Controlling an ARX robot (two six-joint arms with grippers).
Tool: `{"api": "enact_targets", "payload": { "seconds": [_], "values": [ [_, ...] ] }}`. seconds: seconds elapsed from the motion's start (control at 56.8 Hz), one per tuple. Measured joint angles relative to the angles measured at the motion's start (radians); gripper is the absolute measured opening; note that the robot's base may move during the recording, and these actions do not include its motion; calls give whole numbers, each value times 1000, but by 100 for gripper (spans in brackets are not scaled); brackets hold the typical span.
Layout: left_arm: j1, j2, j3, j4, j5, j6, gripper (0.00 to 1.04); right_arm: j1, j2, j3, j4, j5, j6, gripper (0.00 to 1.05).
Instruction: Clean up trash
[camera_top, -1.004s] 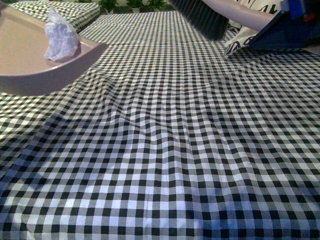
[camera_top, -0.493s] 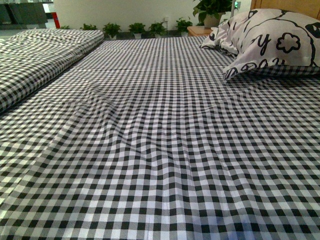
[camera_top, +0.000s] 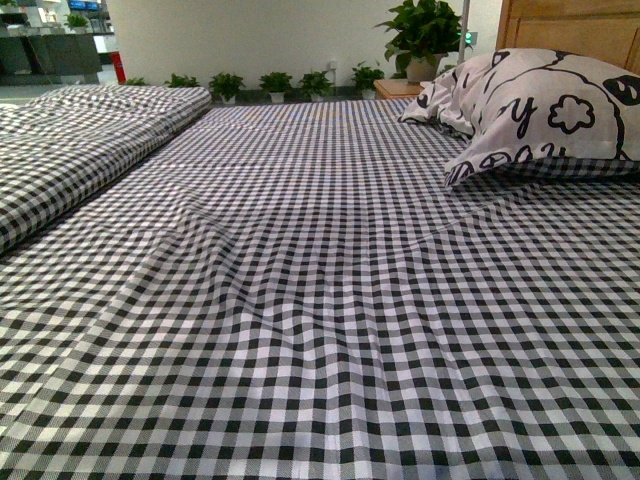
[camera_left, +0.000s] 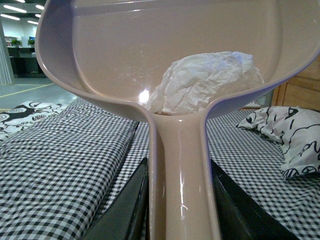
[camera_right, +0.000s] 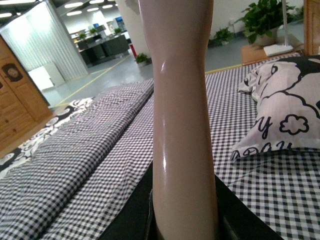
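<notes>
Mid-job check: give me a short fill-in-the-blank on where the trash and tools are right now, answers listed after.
1. The crumpled white paper wad lies inside the beige ____.
2. The left gripper is shut on the dustpan's ____.
3. In the front view, the patterned pillow rests on the black-and-white ____ bedsheet.
4. The right gripper holds a beige ____; its far end is out of frame.

Missing words: dustpan; handle; checkered; handle
</notes>
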Motion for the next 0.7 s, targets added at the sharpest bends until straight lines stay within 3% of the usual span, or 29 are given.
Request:
{"api": "enact_targets", "payload": {
  "seconds": [0.229,0.705],
  "values": [
    [-109,-6,-24,0,-102,-40,29,-40,-35,-2,-51,-2,1,19],
    [-116,-7,-29,0,-106,-48,29,-42,-36,-2,-64,8,-8,19]
  ]
}}
